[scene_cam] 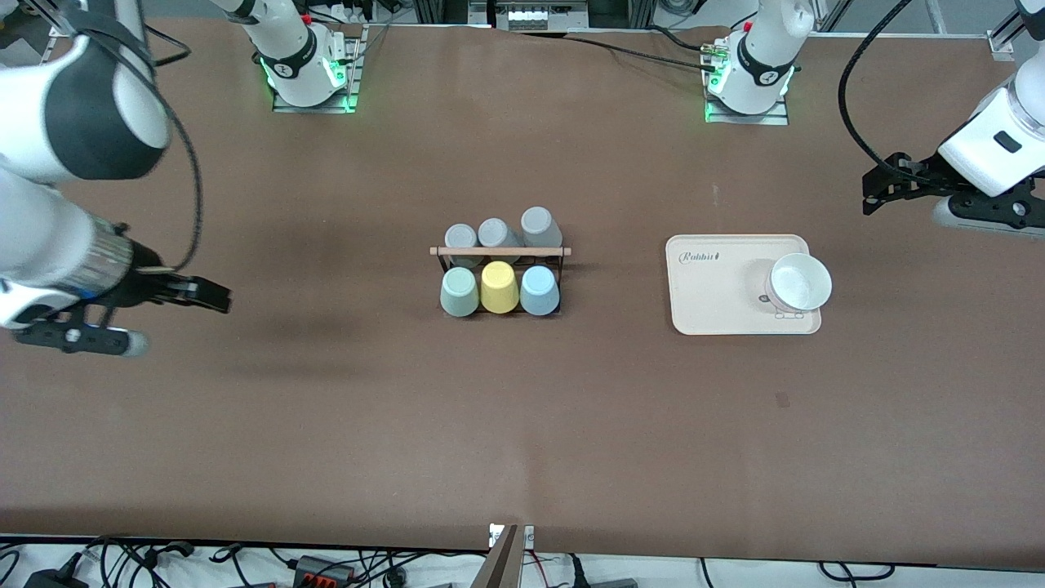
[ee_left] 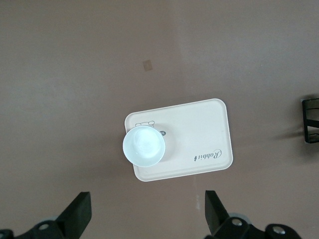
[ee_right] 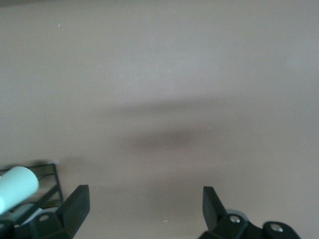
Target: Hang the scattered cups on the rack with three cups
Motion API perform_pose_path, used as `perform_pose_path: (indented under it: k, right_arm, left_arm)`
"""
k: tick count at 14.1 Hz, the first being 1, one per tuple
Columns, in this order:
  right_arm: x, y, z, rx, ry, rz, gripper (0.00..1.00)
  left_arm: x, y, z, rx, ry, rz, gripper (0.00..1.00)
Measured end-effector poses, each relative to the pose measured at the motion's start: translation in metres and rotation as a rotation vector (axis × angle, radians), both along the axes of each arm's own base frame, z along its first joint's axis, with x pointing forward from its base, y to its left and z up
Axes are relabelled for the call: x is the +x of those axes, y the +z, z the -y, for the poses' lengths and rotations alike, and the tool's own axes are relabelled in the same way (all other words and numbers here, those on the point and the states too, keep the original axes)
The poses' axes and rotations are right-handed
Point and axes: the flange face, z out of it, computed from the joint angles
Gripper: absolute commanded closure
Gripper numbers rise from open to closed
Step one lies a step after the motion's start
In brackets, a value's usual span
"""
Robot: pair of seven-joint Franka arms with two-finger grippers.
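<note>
The black wire rack (scene_cam: 500, 251) with a wooden top rod stands mid-table. On its side nearer the front camera sit the mint green cup (scene_cam: 460, 291), a yellow cup (scene_cam: 499, 287) and the light blue cup (scene_cam: 540, 290), all upside down on pegs. My right gripper (scene_cam: 214, 296) is open and empty over bare table toward the right arm's end. Its wrist view shows the gripper (ee_right: 145, 206), the mint cup (ee_right: 17, 186) and a rack corner (ee_right: 50, 174). My left gripper (scene_cam: 872, 192) is open and empty over the table toward the left arm's end; it also shows in the left wrist view (ee_left: 148, 214).
Three grey cups (scene_cam: 495, 234) sit on the rack's side farther from the front camera. A beige tray (scene_cam: 710, 302) with a white bowl (scene_cam: 800, 282) lies between the rack and the left arm's end; the left wrist view shows the tray (ee_left: 199, 134) and bowl (ee_left: 144, 145).
</note>
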Motion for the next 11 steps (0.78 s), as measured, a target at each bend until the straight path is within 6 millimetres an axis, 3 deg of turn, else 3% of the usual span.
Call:
perform_pose_path:
  k: [3, 4, 7, 11]
  right_arm:
    - [-0.007, 0.026, 0.058, -0.001, 0.075, 0.03, 0.0]
    - [-0.009, 0.033, 0.068, -0.001, 0.093, 0.038, 0.0]
    - [-0.018, 0.045, 0.073, -0.004, 0.118, 0.041, 0.0]
    - [-0.038, 0.044, 0.076, -0.016, 0.124, 0.02, 0.0]
  left_arm:
    - [0.0, 0.0, -0.001, 0.0, 0.001, -0.005, 0.0]
    - [0.0, 0.0, -0.001, 0.0, 0.002, -0.005, 0.0]
    - [-0.001, -0.001, -0.002, -0.001, 0.004, -0.006, 0.0]
    - [-0.001, -0.001, -0.004, -0.001, 0.009, -0.007, 0.0]
